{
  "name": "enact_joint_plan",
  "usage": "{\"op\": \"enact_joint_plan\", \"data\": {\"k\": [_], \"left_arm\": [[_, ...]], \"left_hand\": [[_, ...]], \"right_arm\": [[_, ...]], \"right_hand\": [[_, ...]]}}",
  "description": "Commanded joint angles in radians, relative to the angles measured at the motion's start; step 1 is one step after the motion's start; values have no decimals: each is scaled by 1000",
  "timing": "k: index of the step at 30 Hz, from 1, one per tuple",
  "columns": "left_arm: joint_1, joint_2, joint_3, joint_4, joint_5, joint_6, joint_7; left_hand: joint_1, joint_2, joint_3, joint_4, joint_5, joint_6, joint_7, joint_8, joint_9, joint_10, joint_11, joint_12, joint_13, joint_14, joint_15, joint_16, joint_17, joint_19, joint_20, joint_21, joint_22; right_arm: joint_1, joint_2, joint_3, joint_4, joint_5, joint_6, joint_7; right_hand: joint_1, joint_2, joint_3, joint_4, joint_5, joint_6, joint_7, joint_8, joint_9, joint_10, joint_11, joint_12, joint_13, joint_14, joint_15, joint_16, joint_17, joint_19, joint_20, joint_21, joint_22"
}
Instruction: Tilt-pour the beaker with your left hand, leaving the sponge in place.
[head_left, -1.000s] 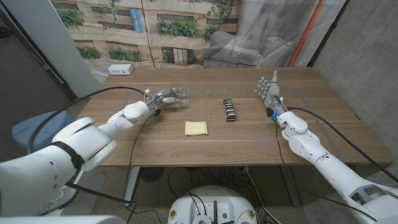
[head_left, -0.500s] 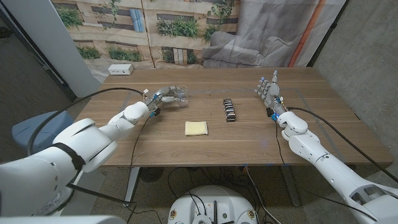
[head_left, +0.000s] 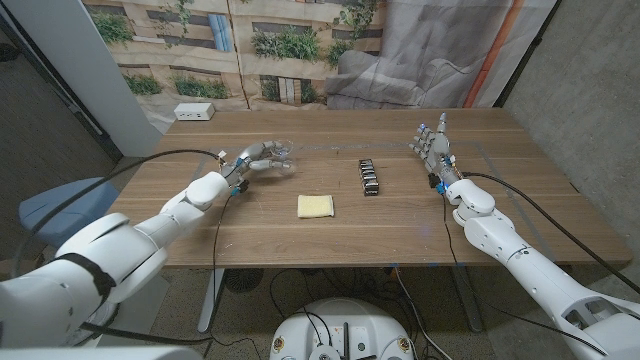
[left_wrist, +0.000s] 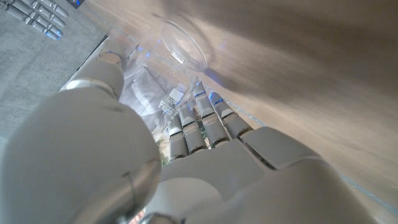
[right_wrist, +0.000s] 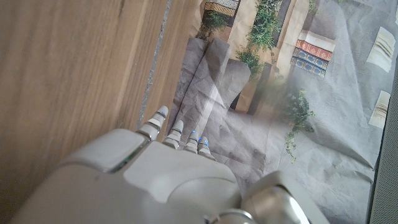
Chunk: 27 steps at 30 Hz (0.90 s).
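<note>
The left robot hand (head_left: 252, 157) has its fingers (left_wrist: 198, 121) curled around the clear beaker (head_left: 281, 157), holding it just above the bench (head_left: 400, 215), behind and to the left of the sponge (head_left: 316, 206). In the left wrist view the beaker (left_wrist: 180, 46) lies beyond the fingertips, held upright rather than tipped on its side. The left arm reaches forward from the near left corner, forearm low over the wood.

The right robot hand (head_left: 433, 146) stands on its edge to the right of the sponge, past the black ribbed block (head_left: 369, 177), fingers straight, slightly spread and holding nothing.

Compared with a second ago, the left robot hand and beaker have shifted a little to the left and away from the sponge, and the forearm has swung leftward with them. The sponge, yellow and flat, has not moved, nor has the right robot hand.
</note>
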Motion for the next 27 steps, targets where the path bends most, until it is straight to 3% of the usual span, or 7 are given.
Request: {"op": "enact_joint_plan", "data": {"k": [1, 27], "left_arm": [[197, 176, -103, -541, 33, 166, 22], [336, 303, -211, -890, 56, 420, 36]], "left_hand": [[83, 92, -12, 1, 5, 13, -6, 20, 4, 47, -41, 5, 14, 3, -176, 11, 10, 5, -67, -1, 4], [99, 103, -52, 3, 9, 9, 5, 42, -1, 47, -32, 5, 42, -2, -170, 26, 31, 3, -63, -8, 5]], "right_arm": [[1, 0, 0, 1, 0, 0, 1], [1, 0, 0, 1, 0, 1, 1]], "right_hand": [[7, 86, -7, 0, 6, -6, -2, 6, 2, -5, -1, 6, 5, -4, -17, 4, 2, 0, 9, 7, 4], [7, 86, -7, 0, 6, -8, 0, 5, 2, -5, -1, 6, 5, -4, -20, 3, 2, 0, 8, 7, 4]]}}
